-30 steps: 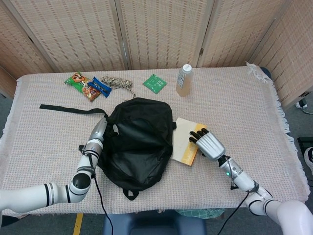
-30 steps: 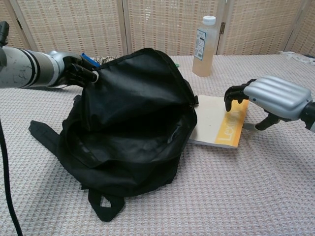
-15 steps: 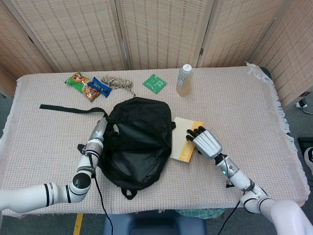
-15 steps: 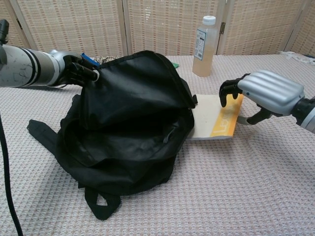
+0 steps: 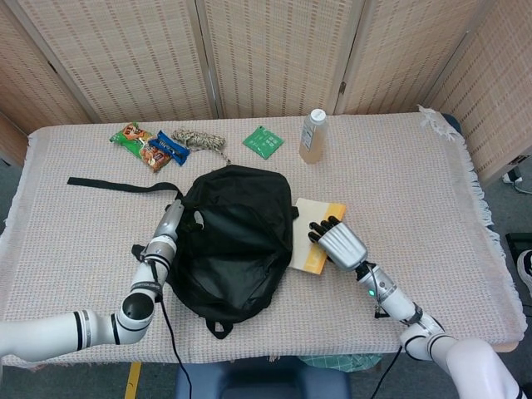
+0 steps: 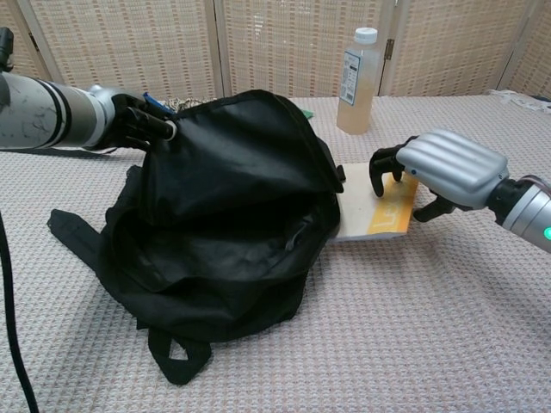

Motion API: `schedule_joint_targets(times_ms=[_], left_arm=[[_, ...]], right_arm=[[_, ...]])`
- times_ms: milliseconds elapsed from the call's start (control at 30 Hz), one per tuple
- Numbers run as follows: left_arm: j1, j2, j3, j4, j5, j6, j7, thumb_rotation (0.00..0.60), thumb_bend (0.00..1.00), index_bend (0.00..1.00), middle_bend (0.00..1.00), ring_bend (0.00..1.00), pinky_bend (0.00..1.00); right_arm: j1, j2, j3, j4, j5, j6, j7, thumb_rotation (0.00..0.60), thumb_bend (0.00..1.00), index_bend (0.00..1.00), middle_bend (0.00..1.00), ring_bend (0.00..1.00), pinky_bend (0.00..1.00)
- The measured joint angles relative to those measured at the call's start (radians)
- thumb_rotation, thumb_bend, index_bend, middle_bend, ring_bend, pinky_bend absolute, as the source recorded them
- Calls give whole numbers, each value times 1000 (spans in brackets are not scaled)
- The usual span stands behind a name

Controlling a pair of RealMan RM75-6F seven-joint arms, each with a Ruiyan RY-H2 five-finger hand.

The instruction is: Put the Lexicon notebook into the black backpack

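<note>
The black backpack (image 5: 229, 237) (image 6: 232, 232) lies mid-table with its mouth facing me. My left hand (image 5: 169, 223) (image 6: 129, 120) grips the bag's upper edge and holds the flap lifted. The Lexicon notebook (image 5: 306, 235) (image 6: 370, 206), cream with an orange spine strip, lies flat at the bag's right side, its left edge tucked under the fabric. My right hand (image 5: 337, 241) (image 6: 435, 168) rests on top of the notebook, fingertips pressing its cover and thumb at its right edge.
A clear bottle (image 5: 312, 136) (image 6: 355, 81) stands behind the notebook. Snack packets (image 5: 150, 146), a coiled rope (image 5: 204, 141) and a green packet (image 5: 263, 141) lie at the back. A black strap (image 5: 116, 185) trails left from the bag. A screen stands behind the table.
My right hand has slid the notebook leftward, so it lies closer against the backpack's right side. The left hand has kept its hold on the flap.
</note>
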Motion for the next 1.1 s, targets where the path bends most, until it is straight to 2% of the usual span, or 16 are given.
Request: schedule_joint_targets(times_ms=[267,400,700,933,1100], left_arm=[[4,13,2,-16,15,0,-4,600,773,714,415,290,106],[7,24,4,-44,34,-3,-7,600,773,714,415,290,106],[-6,67,1,-134,59,-19,-4,600,773,707,415,289,106],[-56,74,-13,-118,-12,-17,17,600,772,707,415,291,106],[-99,67,-24,-63,-100,-3,43,600,773,706,415,293,106]], right_arm=[[-4,-4,1,20,1,36,20,600,443,815,423,464,414],[-15,5,-2,26,-4,80,29,600,461,879,467,489,430],[-62,84,0,-29,-23,263,50,600,475,919,501,528,439],[-96,200,18,-196,-59,460,45,600,475,942,510,544,462],[-108,262,31,-328,-99,556,45,600,475,949,514,552,481]])
